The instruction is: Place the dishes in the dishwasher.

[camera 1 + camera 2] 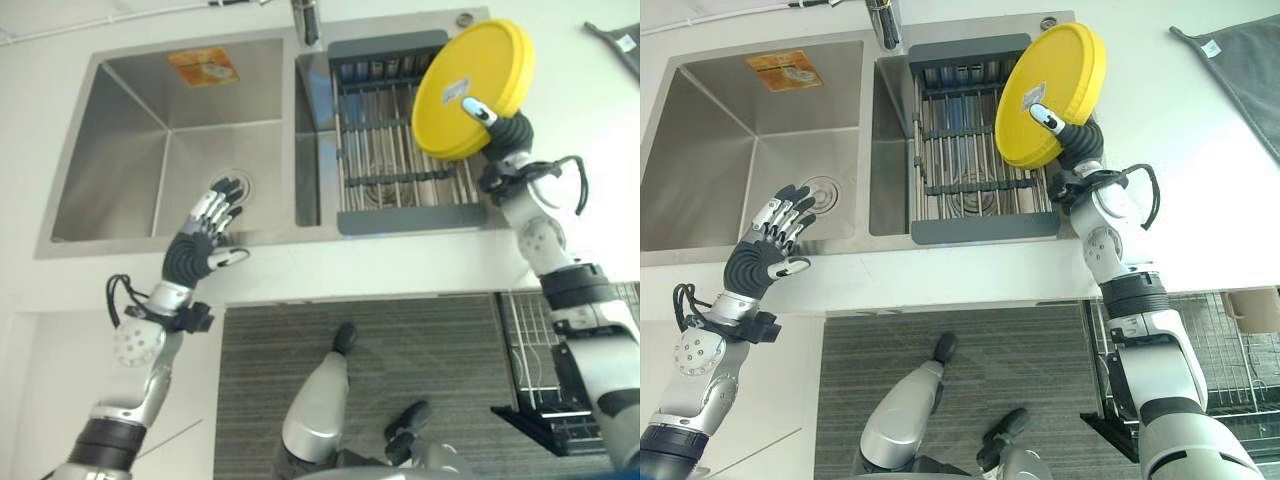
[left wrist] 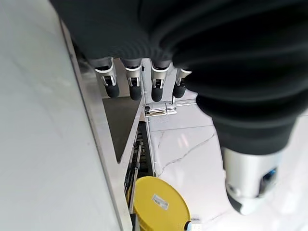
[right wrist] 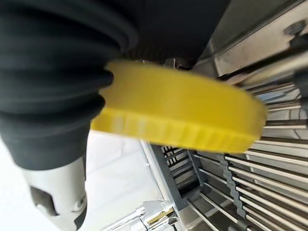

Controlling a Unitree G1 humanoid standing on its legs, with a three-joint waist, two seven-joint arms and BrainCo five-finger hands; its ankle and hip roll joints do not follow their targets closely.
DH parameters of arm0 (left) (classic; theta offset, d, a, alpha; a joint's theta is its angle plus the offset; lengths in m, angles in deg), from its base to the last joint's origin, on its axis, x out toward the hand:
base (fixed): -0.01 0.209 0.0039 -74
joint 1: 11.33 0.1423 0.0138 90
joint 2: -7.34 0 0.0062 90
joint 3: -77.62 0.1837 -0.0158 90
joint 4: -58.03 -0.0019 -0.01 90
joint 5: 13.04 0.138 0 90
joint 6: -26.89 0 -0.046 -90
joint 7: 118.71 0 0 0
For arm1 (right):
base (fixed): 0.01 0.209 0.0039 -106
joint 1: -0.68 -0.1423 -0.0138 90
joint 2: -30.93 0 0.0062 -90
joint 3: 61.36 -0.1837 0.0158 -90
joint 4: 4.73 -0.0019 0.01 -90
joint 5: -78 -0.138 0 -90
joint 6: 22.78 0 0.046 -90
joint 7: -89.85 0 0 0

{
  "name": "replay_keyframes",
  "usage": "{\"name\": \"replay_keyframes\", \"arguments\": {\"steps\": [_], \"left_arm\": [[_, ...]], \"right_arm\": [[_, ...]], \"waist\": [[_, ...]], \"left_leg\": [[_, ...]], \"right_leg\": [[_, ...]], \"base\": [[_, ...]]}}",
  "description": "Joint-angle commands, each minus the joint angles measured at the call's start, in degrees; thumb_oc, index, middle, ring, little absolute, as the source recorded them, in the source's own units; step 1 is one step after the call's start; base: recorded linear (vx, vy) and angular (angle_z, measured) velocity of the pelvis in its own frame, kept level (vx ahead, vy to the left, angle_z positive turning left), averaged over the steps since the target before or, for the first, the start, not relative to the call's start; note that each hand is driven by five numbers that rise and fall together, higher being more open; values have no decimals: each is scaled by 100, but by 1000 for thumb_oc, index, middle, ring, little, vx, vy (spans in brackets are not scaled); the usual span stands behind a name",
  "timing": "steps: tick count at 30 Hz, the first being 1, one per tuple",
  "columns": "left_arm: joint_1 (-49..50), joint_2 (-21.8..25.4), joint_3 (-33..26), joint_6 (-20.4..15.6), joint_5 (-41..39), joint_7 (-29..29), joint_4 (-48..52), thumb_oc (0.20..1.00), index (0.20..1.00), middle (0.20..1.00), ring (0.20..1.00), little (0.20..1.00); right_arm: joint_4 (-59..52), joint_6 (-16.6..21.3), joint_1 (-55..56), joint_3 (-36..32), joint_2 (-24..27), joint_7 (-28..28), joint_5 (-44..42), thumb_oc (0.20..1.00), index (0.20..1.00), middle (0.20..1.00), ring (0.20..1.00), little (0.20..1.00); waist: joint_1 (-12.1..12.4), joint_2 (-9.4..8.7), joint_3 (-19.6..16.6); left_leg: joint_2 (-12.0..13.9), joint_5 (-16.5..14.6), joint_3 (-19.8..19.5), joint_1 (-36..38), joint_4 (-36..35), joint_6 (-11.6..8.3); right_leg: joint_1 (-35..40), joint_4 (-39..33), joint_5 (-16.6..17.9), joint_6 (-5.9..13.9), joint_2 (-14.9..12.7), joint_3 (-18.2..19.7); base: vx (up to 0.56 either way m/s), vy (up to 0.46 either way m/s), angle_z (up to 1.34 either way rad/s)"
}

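1. Landmark: the double sink, a steel unit set into the white bench. I place every other item against it.
2. Left basin of the sink: I see a round drain in its floor and an orange sticker on its far wall. I note no dishes in it.
3. Right basin of the sink: it carries a grey-framed wire drying rack that spans the basin. The bars I can see hold no dishes.
4. Faucet: stands at the sink's far rim, over the divider between the two basins.
5. Yellow plate: round, tilted up on edge, underside toward the head camera with a small label on it. It is lifted above the right end of the drying rack, over the sink's right rim.
6. Right robot hand: clamped on the yellow plate, thumb across the underside. The right wrist view shows the plate's rim pressed against the palm.
7. Left robot hand: fingers spread and straight, holding nothing, above the front edge of the left basin.
8. Grey cloth: lies flat on the bench, well to the right of the sink.
9. Wire basket: below bench level, right of the sink. I cannot tell what is in it.
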Motion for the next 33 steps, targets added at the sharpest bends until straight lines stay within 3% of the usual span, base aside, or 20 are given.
{"name": "replay_keyframes", "arguments": {"steps": [1,4,5,6,8,17,21,33], "left_arm": [[206,-46,-154,-194,62,123,379,1000,1000,1000,1000,1000],[198,3,-138,-210,253,165,396,1000,1000,1000,1000,1000],[193,-5,-107,-193,259,195,414,1000,1000,1000,1000,1000],[190,-7,-99,-188,263,207,419,1000,1000,1000,1000,1000],[171,-4,-65,-180,243,238,416,1000,1000,1000,1000,1000],[129,-51,78,-110,212,265,402,1000,1000,1000,1000,1000],[108,-87,138,-44,193,255,427,1000,1000,1000,1000,1000],[162,-210,263,-41,142,141,386,1000,1000,1000,1000,1000]], "right_arm": [[-502,190,-145,301,204,-20,250,1000,1000,1000,1000,1000],[-654,126,-136,365,172,-226,404,1000,1000,1000,1000,1000],[-640,198,-152,374,146,-363,432,595,595,595,595,595],[-632,211,-159,375,140,-389,432,514,514,514,514,514],[-572,312,-206,342,118,-546,546,200,200,200,200,200],[-252,393,-383,251,97,-954,754,200,200,200,200,200],[7,535,-450,268,150,-1078,1237,200,200,200,200,200],[312,915,-400,260,6,-770,717,200,200,200,200,200]], "waist": [[132,44,-222],[109,33,-227],[108,41,-231],[108,43,-231],[107,56,-237],[130,150,-269],[152,187,-299],[178,263,-409]], "left_leg": [[61,204,-20,204,-521,63],[73,194,7,218,-511,65],[77,185,12,220,-504,65],[79,183,14,221,-503,65],[78,175,20,217,-495,67],[48,147,19,210,-467,75],[30,141,7,207,-456,79],[15,35,-32,387,-534,29]], "right_leg": [[-402,1059,-230,84,-302,405],[-407,1070,-234,82,-296,432],[-405,1070,-235,78,-297,440],[-405,1069,-235,78,-297,441],[-406,1066,-238,79,-300,441],[-410,1078,-247,63,-346,423],[-401,1090,-243,63,-378,393],[-247,1093,-389,98,-429,384]], "base": [[0,0,0],[0,0,0],[0,0,0],[1,5,-4],[-6,12,-4],[-1,6,0],[0,0,0],[19,-1,0]]}}
